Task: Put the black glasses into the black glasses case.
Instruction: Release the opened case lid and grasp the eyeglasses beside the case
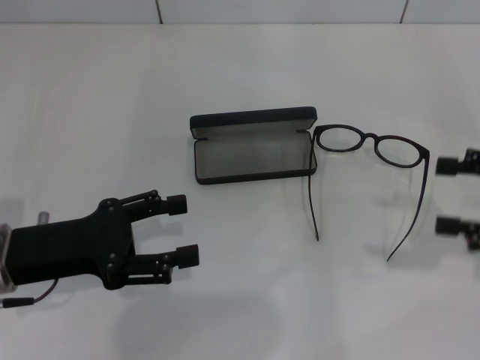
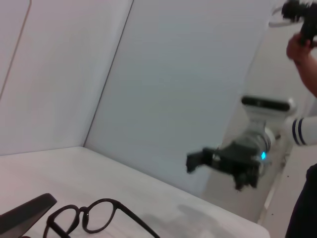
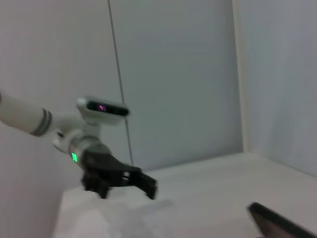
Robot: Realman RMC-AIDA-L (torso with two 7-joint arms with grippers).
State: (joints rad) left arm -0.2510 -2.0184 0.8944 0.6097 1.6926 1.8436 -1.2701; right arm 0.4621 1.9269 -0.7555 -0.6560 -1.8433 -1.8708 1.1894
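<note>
Black glasses (image 1: 373, 142) lie unfolded beside the open black glasses case (image 1: 253, 146), ungrasped, as the right gripper (image 1: 454, 193) and left gripper (image 1: 182, 229), fingers spread and empty, flank it before pickup.

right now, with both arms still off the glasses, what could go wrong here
The black glasses lie unfolded, temples spread, wider than the open black glasses case; dropped in that way, they probably won't seat. The frame touches the case's end, so a grasp by the open right gripper may nudge the case. The left gripper is open, well clear.
</note>
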